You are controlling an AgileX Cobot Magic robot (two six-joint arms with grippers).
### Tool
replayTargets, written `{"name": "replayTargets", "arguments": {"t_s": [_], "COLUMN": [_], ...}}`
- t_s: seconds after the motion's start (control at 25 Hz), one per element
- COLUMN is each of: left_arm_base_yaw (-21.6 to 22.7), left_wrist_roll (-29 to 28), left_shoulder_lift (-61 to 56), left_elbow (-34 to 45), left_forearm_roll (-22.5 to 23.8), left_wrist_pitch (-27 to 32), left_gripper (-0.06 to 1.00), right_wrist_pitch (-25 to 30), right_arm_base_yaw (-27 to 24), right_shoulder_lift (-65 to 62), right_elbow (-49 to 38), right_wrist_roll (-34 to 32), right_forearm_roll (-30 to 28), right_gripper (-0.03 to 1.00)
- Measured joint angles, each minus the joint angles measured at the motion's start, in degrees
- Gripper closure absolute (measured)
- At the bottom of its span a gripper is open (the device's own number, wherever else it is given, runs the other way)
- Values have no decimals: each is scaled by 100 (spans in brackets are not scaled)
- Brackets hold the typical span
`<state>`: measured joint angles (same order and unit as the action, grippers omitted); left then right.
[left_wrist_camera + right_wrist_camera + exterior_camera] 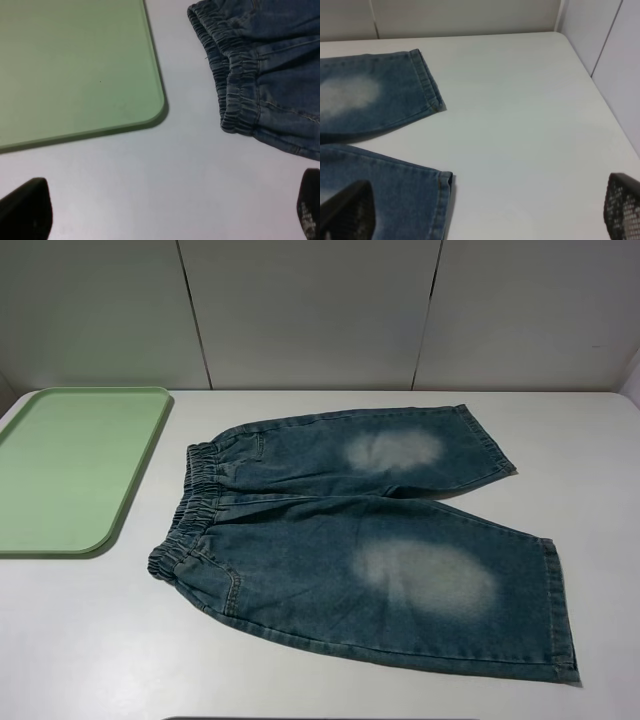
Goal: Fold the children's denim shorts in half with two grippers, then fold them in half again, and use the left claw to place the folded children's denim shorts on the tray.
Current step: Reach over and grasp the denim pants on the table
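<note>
The shorts [370,530] lie flat centre-right in the high view, right of the tray [70,460], waistband ahead of the left gripper [167,210], hems ahead of the right gripper [484,210], both grippers spread wide, holding nothing.

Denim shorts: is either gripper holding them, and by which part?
Nothing is held: left gripper and right gripper stand open; the denim shorts lie flat.

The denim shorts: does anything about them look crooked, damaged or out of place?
Nothing stands out. The children's denim shorts lie flat and unfolded on the table, waistband toward the tray. The pale patches look like faded wash, not stains.
</note>
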<state>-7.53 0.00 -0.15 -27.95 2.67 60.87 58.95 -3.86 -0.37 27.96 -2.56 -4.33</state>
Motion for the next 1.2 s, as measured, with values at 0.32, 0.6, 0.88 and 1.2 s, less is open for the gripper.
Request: {"name": "replayTargets", "arguments": {"t_s": [0.32, 0.6, 0.88, 1.2], "left_arm_base_yaw": [0, 0, 0, 0], "left_wrist_roll": [0, 0, 0, 0], "left_shoulder_lift": [0, 0, 0, 0], "left_elbow": [0, 0, 0, 0], "left_forearm_roll": [0, 5, 5, 5], "left_wrist_pitch": [0, 0, 0, 0], "left_gripper": [-3, -3, -3, -3], "right_wrist_pitch": [0, 0, 0, 0], "right_arm_base_yaw": [0, 0, 0, 0], "right_shoulder_lift": [0, 0, 0, 0], "right_elbow": [0, 0, 0, 0], "right_wrist_roll": [0, 0, 0, 0], "right_forearm_roll": [0, 0, 0, 0], "right_gripper": [27, 27, 27, 27]}}
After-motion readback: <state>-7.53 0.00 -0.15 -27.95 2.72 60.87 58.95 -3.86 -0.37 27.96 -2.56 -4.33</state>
